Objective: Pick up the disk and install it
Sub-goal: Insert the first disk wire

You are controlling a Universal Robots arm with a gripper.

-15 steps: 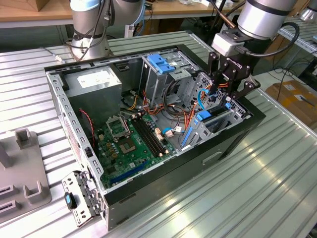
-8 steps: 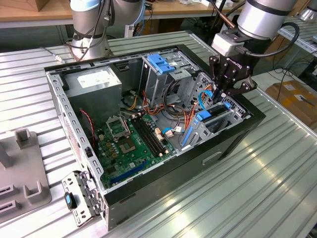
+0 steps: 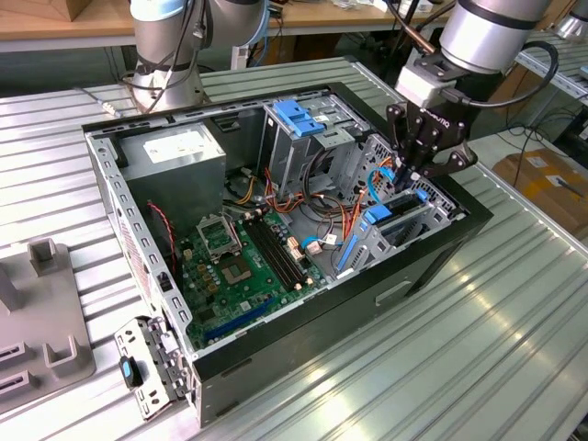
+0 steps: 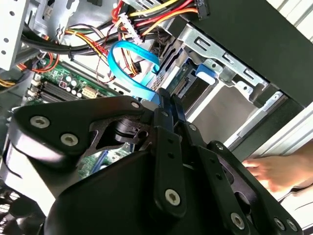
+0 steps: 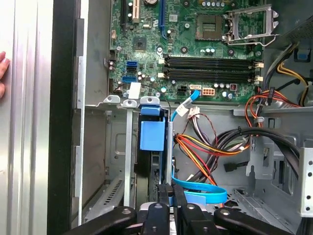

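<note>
**A:** What's nearest on my wrist feed?
**B:** The tool (image 5: 170, 190), its fingers clamped on the blue frame edge of the disk (image 5: 152, 135).
**A:** Where is the disk sitting?
**B:** I see it standing on edge in the grey drive bay, at the end of the case (image 3: 367, 303) on the exterior view's right.
**A:** And beyond it?
**B:** The motherboard (image 5: 210, 63). Outside the case, a hand (image 5: 2, 73) lies on the table (image 3: 514, 358).

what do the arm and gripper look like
The arm is a thick silver-grey tube with a black cable looping beside it and a pale grey block at the wrist. The gripper is matte black with white lettering on its body. Its slim fingers are flat linked plates joined by silver screws.
</note>
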